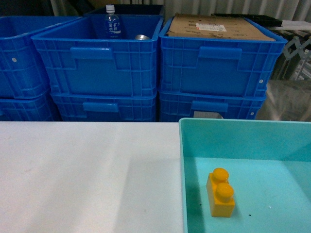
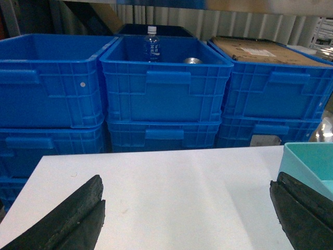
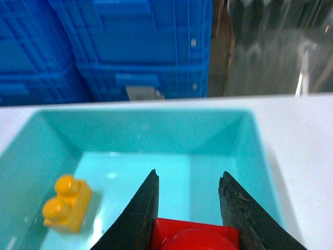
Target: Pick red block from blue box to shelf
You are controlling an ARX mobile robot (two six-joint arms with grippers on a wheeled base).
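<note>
In the right wrist view the red block [image 3: 195, 234] sits between the two black fingers of my right gripper [image 3: 190, 174], which is shut on it over the near end of the blue box [image 3: 140, 130]. The block's round stud faces the camera. The blue box [image 1: 181, 145] lies at the lower right of the white table in the head view, where neither gripper nor the red block shows. My left gripper [image 2: 187, 179] hangs open over the bare table, with the box's corner [image 2: 307, 156] by its right finger. Shiny metal [image 3: 276, 57] stands behind the box; I cannot tell if it is the shelf.
A yellow-orange two-stud brick [image 1: 221, 191] lies inside the turquoise box, left of the right gripper [image 3: 66, 202]. Stacked dark blue crates [image 1: 97, 68] line the far table edge; one holds a water bottle [image 1: 112, 22], another carries cardboard [image 1: 214, 26]. The white table [image 1: 87, 174] spreads to the left.
</note>
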